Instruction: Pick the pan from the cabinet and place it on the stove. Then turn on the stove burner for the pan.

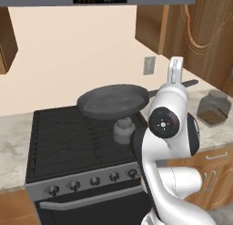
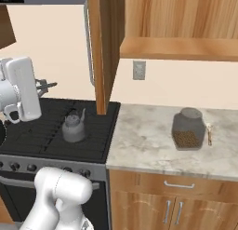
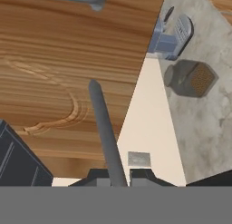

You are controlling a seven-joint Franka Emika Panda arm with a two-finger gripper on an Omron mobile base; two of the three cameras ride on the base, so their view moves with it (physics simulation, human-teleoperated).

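The dark-grey pan [image 1: 111, 101] hangs in the air over the back right of the black stove [image 1: 63, 142], level, just above a small pale kettle [image 1: 123, 130]. Its long thin handle [image 1: 189, 84] points right toward the cabinet [image 1: 202, 33]. In the hand view the handle [image 3: 105, 128] runs up from between the two dark fingertips, and my gripper [image 3: 119, 175] is shut on it. The tip of the handle [image 2: 47, 85] pokes out beside my white hand in the right base view. A row of knobs [image 1: 94, 181] lines the stove's grey front strip.
The open cabinet door [image 2: 104, 52] stands edge-on over the stove's right end. A glass jar [image 2: 188, 129] of brown grains sits on the marble counter [image 2: 144, 145] to the right. A wall outlet [image 2: 138, 70] is behind it. Wooden drawers [image 2: 179, 203] lie below.
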